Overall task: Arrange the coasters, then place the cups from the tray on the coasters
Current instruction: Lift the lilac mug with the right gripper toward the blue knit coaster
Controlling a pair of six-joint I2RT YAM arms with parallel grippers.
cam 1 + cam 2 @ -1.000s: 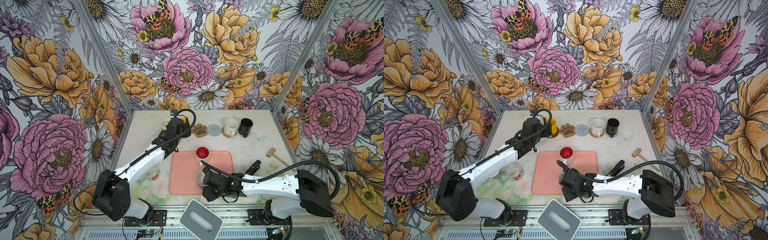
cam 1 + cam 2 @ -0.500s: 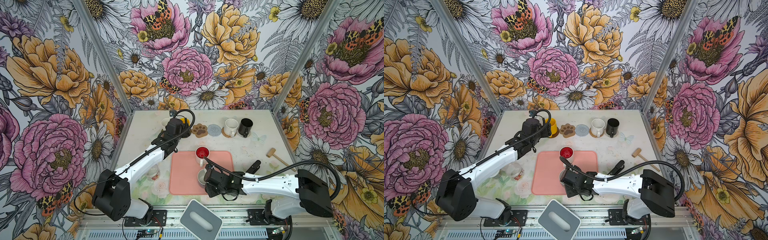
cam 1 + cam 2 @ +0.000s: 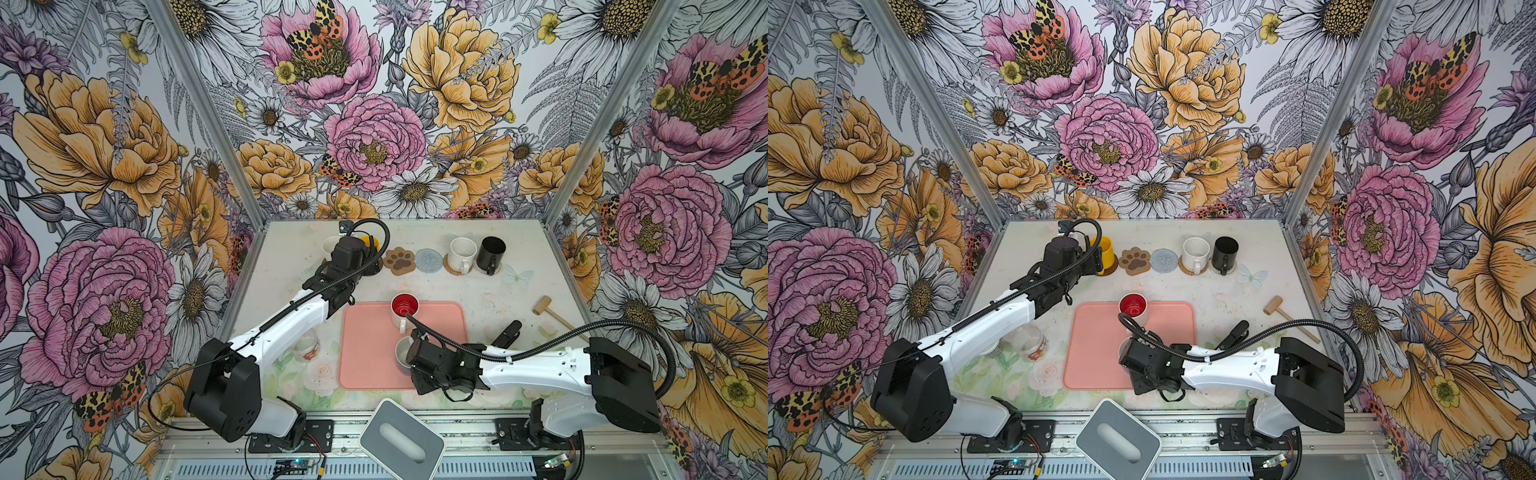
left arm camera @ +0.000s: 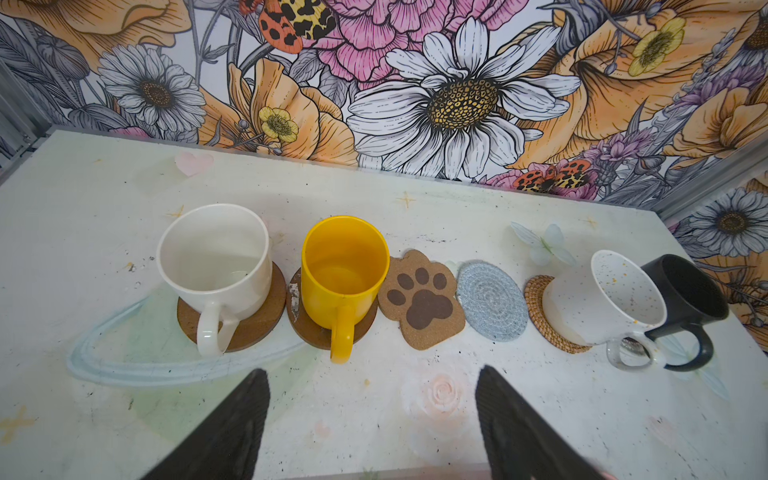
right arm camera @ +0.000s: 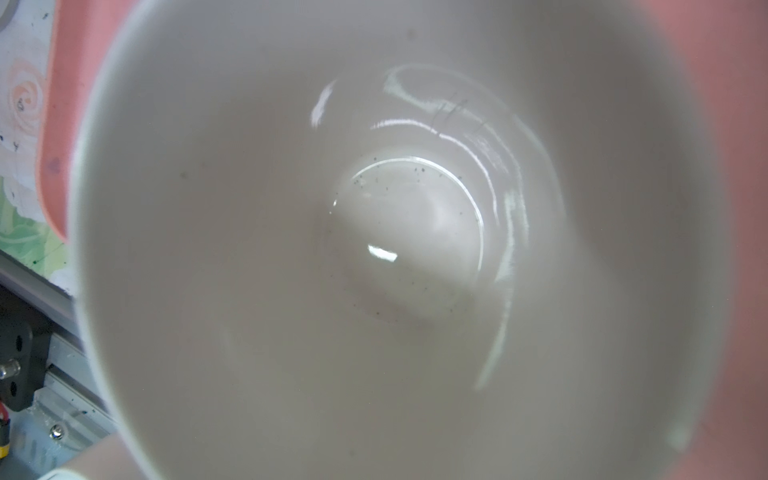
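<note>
Along the back stand a cream cup (image 4: 214, 253) and a yellow cup (image 4: 340, 270) on brown disc coasters (image 4: 262, 320), a bare paw-print coaster (image 4: 422, 299), a bare grey-blue woven coaster (image 4: 490, 301), a speckled cup (image 4: 602, 299) on a rattan coaster (image 4: 536, 307), and a black cup (image 4: 685, 295). My left gripper (image 4: 372, 419) hangs open and empty before the yellow cup. On the pink tray (image 3: 365, 357) stand a red-inside cup (image 3: 404, 309) and a pale cup (image 3: 400, 353). My right gripper (image 3: 415, 358) sits at the pale cup, whose inside (image 5: 374, 249) fills the right wrist view. Its fingers are hidden.
A clear jar (image 3: 306, 345) lies left of the tray under the left arm. A wooden mallet (image 3: 548, 311) and a black object (image 3: 508, 334) lie to the right. A grey-white box (image 3: 401, 438) with an oval slot sits at the front edge.
My right wrist has edged slightly closer onto the pale cup on the tray. The left arm has stayed where it was.
</note>
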